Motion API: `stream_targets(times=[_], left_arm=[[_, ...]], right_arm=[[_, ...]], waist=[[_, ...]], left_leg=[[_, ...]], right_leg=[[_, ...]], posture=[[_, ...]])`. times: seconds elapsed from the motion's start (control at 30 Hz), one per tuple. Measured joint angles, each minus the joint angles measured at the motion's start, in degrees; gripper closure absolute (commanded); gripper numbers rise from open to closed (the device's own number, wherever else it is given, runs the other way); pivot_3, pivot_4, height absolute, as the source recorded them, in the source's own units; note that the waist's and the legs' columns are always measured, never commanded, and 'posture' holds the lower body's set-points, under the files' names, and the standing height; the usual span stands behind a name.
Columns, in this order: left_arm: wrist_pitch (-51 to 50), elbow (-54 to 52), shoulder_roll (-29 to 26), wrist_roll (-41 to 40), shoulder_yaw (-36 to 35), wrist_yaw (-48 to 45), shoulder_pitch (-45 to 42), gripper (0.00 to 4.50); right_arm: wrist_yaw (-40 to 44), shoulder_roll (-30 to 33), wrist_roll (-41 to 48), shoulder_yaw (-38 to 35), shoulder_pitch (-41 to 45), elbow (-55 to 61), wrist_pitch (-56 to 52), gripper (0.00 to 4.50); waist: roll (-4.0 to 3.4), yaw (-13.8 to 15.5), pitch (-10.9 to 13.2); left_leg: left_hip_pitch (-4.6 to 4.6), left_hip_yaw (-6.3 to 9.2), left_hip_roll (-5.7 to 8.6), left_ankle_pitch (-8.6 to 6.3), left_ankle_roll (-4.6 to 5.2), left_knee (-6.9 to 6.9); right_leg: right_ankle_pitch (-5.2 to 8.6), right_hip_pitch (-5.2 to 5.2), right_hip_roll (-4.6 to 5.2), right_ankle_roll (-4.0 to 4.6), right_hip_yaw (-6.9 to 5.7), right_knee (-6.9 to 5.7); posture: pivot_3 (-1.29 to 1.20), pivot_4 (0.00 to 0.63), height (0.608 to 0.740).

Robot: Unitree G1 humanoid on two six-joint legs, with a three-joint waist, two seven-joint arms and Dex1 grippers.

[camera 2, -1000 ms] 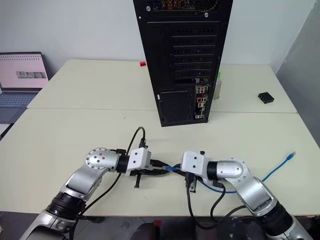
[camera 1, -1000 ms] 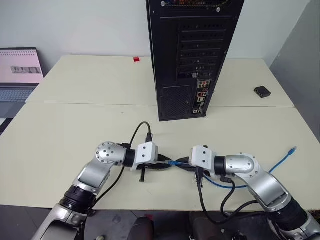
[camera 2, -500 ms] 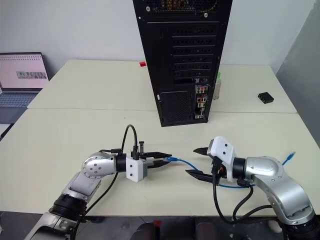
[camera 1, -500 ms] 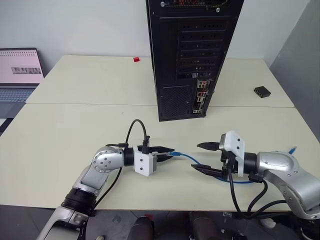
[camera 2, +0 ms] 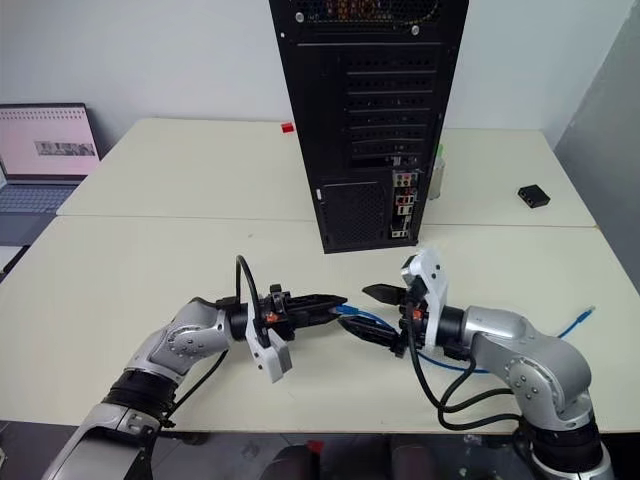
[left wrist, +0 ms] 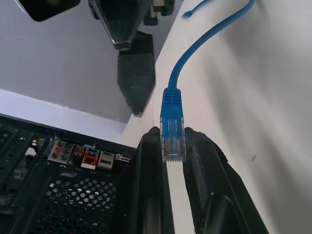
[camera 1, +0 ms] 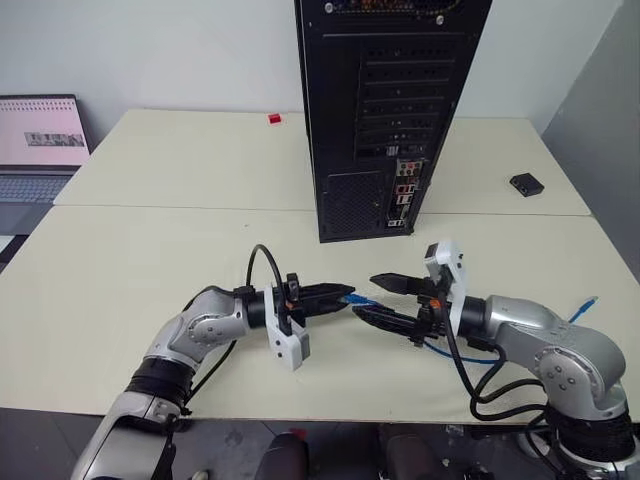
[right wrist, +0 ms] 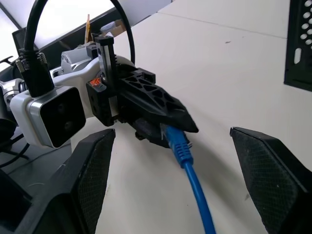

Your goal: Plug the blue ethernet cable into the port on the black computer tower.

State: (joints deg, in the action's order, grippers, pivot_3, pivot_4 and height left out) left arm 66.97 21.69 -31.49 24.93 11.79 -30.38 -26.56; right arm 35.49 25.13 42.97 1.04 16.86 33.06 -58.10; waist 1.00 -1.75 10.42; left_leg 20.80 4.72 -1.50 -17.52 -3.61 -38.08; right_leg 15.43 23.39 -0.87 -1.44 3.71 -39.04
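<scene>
Holding plug end of blue ethernet cable (left wrist: pixel 172 124) in left claw (camera 1: pixel 335 295), clamped shut, plug axis roughly level, pointing left, away from right claw (camera 1: pixel 385 298), spread wide, empty. Port (camera 1: pixel 399 198) on black computer tower (camera 1: pixel 385 110) well beyond, facing both; left claw w/ plug nearer to tabletop (camera 1: pixel 150 250) centre.

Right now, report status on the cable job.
Left gripper shut on the blue ethernet cable at its plug. Right gripper open, facing it, holding nothing. The black computer tower stands beyond, cable not plugged in. Nothing in between.
</scene>
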Motion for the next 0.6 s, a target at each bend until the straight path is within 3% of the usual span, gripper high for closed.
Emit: stream_targets(times=[0.17,0.27,0.3,0.6], left_arm=[[0.0,0.5,-0.5,1.3,0.1,2.7,-0.2,4.19],[-0.1,0.5,-0.9,2.4,0.2,3.9,-0.2,4.19],[-0.1,0.5,-1.0,2.5,0.2,4.3,-0.2,4.19],[-0.1,0.4,-1.8,3.4,1.1,6.4,0.0,4.19]], right_arm=[[-0.1,-0.3,-0.2,1.9,0.2,-1.9,0.2,0.51],[-0.1,-0.3,-0.2,2.6,0.5,-2.3,0.4,0.87],[-0.1,-0.3,-0.3,2.6,0.7,-2.5,0.6,1.28],[-0.2,-0.5,-1.4,3.1,1.6,-4.1,1.7,3.44]], waist=[[-0.01,0.0,0.0],[-0.01,0.0,0.0],[0.00,0.0,0.0],[-0.01,0.0,0.0]], left_leg=[[0.00,0.01,0.00,0.00,0.00,0.00],[0.00,0.01,0.00,0.00,0.00,0.00],[0.00,0.01,-0.01,0.00,0.00,0.00],[0.00,0.02,-0.01,0.00,0.00,0.00]], right_leg=[[0.00,0.00,0.00,0.00,-0.01,0.00],[0.00,0.00,0.00,0.00,-0.02,0.00],[0.00,0.00,0.00,0.00,-0.02,0.00],[0.00,0.00,0.00,0.00,-0.03,0.00]], posture=[[0.00,0.150,0.740],[0.00,0.150,0.740],[0.00,0.150,0.740],[0.00,0.150,0.740]])
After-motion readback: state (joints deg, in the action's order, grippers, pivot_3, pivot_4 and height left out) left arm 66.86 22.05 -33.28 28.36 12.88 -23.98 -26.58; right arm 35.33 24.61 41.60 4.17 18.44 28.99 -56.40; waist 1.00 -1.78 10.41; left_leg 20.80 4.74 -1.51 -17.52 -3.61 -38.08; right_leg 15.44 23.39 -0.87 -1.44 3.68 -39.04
